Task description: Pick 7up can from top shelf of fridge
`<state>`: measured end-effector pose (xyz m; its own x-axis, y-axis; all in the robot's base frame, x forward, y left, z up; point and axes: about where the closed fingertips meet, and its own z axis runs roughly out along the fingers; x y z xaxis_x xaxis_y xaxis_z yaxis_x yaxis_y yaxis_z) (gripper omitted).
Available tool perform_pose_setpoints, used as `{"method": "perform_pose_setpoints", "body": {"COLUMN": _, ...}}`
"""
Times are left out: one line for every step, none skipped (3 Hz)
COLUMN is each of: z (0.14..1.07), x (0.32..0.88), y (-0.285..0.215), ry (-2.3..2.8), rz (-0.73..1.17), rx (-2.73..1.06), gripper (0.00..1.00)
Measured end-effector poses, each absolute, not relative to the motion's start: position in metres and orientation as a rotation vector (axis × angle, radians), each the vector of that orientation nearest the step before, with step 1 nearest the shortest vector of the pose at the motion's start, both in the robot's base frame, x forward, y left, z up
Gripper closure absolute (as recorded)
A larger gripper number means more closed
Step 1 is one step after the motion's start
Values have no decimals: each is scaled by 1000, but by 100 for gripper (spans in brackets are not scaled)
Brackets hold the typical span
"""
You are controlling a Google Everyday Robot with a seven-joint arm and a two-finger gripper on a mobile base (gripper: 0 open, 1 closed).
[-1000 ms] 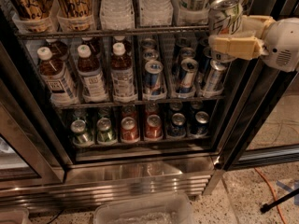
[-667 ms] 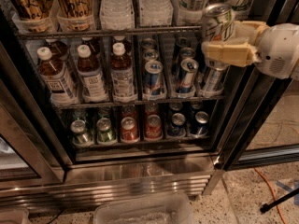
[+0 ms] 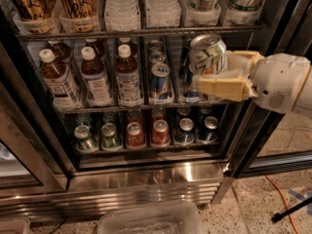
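Camera view – you ask: has the claw got anything?

Spotter: Yes. Your tan two-finger claw [image 3: 214,72], on its white arm at the right, is closed on the silver-white 7up can with green slanted lettering [image 3: 208,54]. One finger [image 3: 224,87] crosses the can's lower front and the other sits behind it.

You: Where is the can?

Spotter: It is off the top shelf, the dark wire rack with clear trays [image 3: 73,33]. It hangs slightly tilted just below that rack's front edge, in front of the blue-and-silver cans [image 3: 159,79] on the middle rack of the black-framed glass-door fridge [image 3: 146,184]. Brown bottles with white caps [image 3: 56,79] stand well to its left.
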<state>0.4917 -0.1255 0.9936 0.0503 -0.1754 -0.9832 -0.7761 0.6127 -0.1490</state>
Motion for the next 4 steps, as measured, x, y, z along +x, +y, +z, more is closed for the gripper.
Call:
{"method": "perform_pose_setpoints", "body": {"z": 973, "x": 471, "y": -123, "ry": 1521, "rz": 658, "rx": -884, "gripper": 100}}
{"method": "perform_pose_setpoints", "body": {"z": 958, "x": 458, "y": -124, "ry": 1530, "rz": 784, "rx": -976, "gripper": 100}}
{"method": "perform_pose_setpoints", "body": {"z": 956, "x": 438, "y": -114, "ry": 1512, "rz": 850, "rx": -1050, "gripper": 100}}
{"method": "perform_pose_setpoints", "body": {"z": 956, "x": 438, "y": -114, "ry": 1512, "rz": 850, "rx": -1050, "gripper": 100}}
